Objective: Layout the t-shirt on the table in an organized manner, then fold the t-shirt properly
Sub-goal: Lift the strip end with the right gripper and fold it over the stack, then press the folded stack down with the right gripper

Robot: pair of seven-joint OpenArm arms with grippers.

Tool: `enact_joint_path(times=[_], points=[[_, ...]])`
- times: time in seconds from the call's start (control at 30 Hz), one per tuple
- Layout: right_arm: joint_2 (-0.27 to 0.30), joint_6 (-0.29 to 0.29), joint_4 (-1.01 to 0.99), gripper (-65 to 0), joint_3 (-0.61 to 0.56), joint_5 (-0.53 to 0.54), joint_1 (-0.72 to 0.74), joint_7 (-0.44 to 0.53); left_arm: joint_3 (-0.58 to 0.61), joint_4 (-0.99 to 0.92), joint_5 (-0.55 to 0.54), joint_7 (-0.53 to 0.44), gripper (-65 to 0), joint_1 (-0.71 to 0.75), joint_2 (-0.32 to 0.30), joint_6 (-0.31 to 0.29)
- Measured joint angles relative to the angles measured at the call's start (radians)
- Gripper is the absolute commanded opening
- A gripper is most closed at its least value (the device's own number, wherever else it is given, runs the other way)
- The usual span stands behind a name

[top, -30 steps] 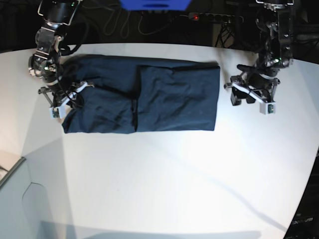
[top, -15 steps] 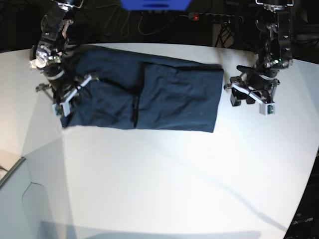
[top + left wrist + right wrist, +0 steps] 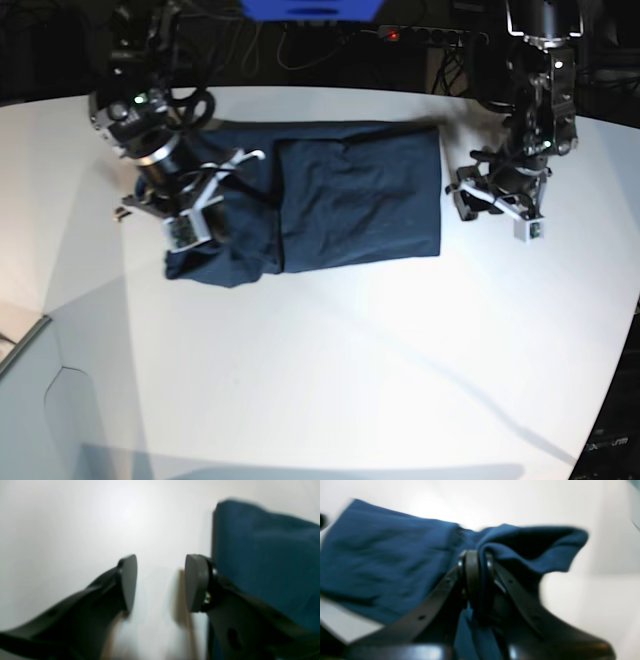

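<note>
The dark navy t-shirt point(image 3: 350, 190) lies as a long folded band on the white table point(image 3: 330, 370). My right gripper point(image 3: 222, 187) is at the band's left end, shut on a pinch of the cloth, which hangs bunched around it. The right wrist view shows its jaws point(image 3: 476, 562) pressed together on a raised fold of the t-shirt point(image 3: 382, 562). My left gripper point(image 3: 468, 200) stands open just off the shirt's right edge, touching nothing. In the left wrist view its fingertips point(image 3: 161, 582) are apart over bare table point(image 3: 75, 530), with the t-shirt point(image 3: 262, 555) beside the right finger.
Cables and a power strip point(image 3: 425, 35) run along the dark far edge behind the table. A blue object point(image 3: 310, 8) sits at the top centre. A pale box edge point(image 3: 20, 340) shows at the lower left.
My right gripper has lifted the shirt's left end and carried it rightward, so the band is shorter and bunched on that side. The left gripper stays open, shifted only slightly.
</note>
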Motion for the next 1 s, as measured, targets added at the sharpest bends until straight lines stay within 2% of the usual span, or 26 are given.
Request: enact_joint_path(times=[0.3,0.43,0.73,0.8,0.87,1.0], points=[[0.003,0.000,-0.006,-65.0,-0.282,0.000,0.029,0.001,0.018,-0.011,0.004,-0.010,-35.1,-0.016,0.023,0.000],[0.003,0.000,-0.102,-65.0,-0.367,0.002,0.082,0.015,0.058,-0.015,0.004,-0.010,-35.1,-0.029,0.018,0.001],[0.008,-0.001,-0.351,-65.0,-0.458,0.003,0.222,0.009,0.060,-0.008,0.000,-0.005,-35.2,-0.024,0.020,0.000],[0.005,-0.017,-0.373,-65.0,-0.458,0.004,0.243,0.013,0.056,0.006,0.001,0.005,-35.2,-0.011,0.016,0.002],[0.000,-0.066,-0.382,-65.0,-0.469,0.004,0.252,0.012,0.055,0.043,-0.002,0.009,-35.2,0.026,0.008,0.005],[-0.001,-0.088,-0.404,-65.0,-0.516,0.002,0.290,0.017,0.054,0.130,0.005,0.025,-35.2,0.108,-0.045,0.006]])
